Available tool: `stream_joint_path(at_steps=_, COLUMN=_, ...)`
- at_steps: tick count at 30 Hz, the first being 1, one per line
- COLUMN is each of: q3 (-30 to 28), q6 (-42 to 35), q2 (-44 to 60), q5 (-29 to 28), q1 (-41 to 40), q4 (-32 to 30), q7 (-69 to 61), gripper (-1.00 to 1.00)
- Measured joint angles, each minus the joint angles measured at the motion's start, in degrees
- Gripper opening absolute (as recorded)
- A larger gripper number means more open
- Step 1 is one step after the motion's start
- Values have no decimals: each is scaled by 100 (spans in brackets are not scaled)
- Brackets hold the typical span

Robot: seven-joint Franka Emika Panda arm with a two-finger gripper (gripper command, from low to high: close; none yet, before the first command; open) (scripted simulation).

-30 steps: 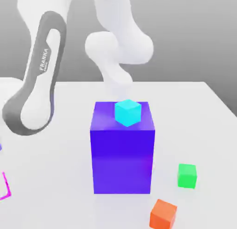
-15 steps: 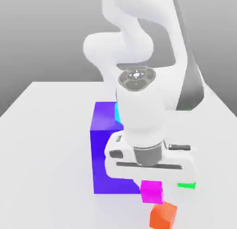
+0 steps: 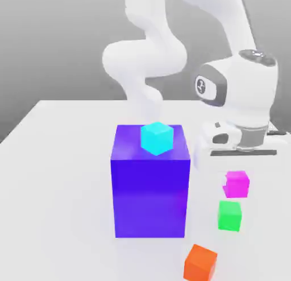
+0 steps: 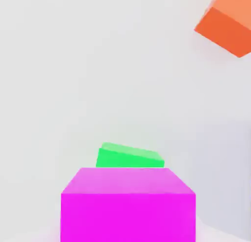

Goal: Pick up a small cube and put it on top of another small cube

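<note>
The small cube point(image 3: 237, 183) is magenta and hangs in the air under the white hand, with my gripper point(image 3: 237, 174) shut on it. It sits just above another small cube point(image 3: 229, 215), the bright green one resting on the white table, with a narrow gap between them. In the hand view the magenta cube point(image 4: 128, 204) is close up. The green cube point(image 4: 129, 157) peeks out beyond it, mostly covered.
A big blue-purple block point(image 3: 150, 189) stands at the exterior view's left of the gripper, with a cyan cube point(image 3: 157, 137) on top. An orange cube point(image 3: 200, 262) lies near the table's front edge, also in the hand view point(image 4: 228, 23). The arm's white links rise behind the block.
The arm swung from the exterior view's left across the front of the block to the right, carrying the magenta cube. The cube now hangs over the green cube.
</note>
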Motion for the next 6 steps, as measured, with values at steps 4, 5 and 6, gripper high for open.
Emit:
stream_joint_path(at_steps=4, q3=-199, q6=463, q2=513, q5=-435, q1=120, q4=19, q7=313, gripper=100)
stream_joint_path(at_steps=5, q3=-199, q6=463, q2=513, q5=-435, q1=120, q4=19, q7=313, gripper=100)
stream_joint_path(at_steps=6, q3=-199, q6=463, q2=513, q5=-435, q1=120, q4=19, q7=313, gripper=100)
